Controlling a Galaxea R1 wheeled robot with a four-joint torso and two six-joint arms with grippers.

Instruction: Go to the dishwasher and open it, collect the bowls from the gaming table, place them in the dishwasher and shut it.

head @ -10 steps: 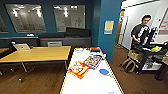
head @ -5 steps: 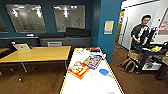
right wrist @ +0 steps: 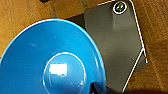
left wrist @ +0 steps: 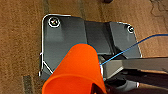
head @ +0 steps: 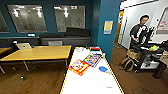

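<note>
1. One bowl is being accounted for: a blue paddle (head: 103,68) is lying on the gaming table (head: 87,83), on the right side past the board-game boxes (head: 86,63), and a blue bowl (right wrist: 51,60) is being shown large and close in the right wrist view, above wooden floor.
2. The bowl is judged as being carried by the right arm, yet only a dark fingertip is being shown at its rim, so whether that pincer is clamped on it cannot be told.
3. An orange cup-like object (left wrist: 75,71) is being shown close in the left wrist view; the state of the left pincer likewise cannot be told.
4. The collecting step is judged to be in hand, with the dishwasher nowhere in sight.
5. A person (head: 140,32) is being seen far right beside a dark cart (head: 145,53).
6. A move away from the table is being called for to take the bowl to the dishwasher.
</note>
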